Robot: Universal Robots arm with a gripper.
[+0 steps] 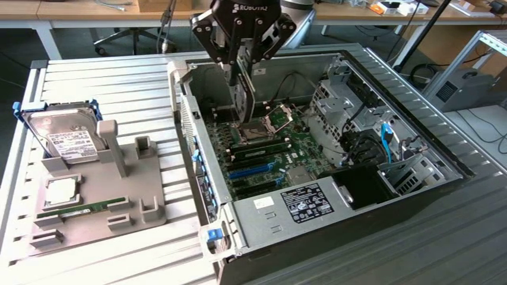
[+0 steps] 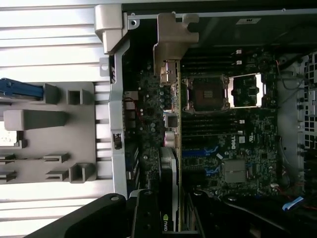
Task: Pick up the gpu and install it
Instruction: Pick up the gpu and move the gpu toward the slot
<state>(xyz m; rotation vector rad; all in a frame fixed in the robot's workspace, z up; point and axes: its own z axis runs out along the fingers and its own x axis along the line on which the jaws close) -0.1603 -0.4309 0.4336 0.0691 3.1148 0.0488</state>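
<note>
The gpu (image 1: 241, 98) is pinched on edge between the fingers of the gripper (image 1: 242, 68), which are closed partway onto the card's two faces. It is held upright inside the open top of the computer case (image 1: 187, 113), above the motherboard (image 1: 273, 148). The pickup can thus be taken as done. The installing is judged not done, since the card appears to hang clear of the board and no slot is seen to be entered (the blue expansion slots (image 1: 252, 171) lie nearer the power supply (image 1: 305, 202)). In the wrist view the silvery bracket (image 2: 173, 37) is found at the card's end farthest from the fingers. The CPU socket (image 1: 257, 132), with its raised frame, lies just beside the card, and the case's wall on the exterior view's left is near, so room is tight there. The drive cage (image 1: 341, 98) stands well apart. Outside the case, the grey fixture (image 1: 135, 196) bearing the hard drive (image 1: 67, 136) is well clear.
</note>
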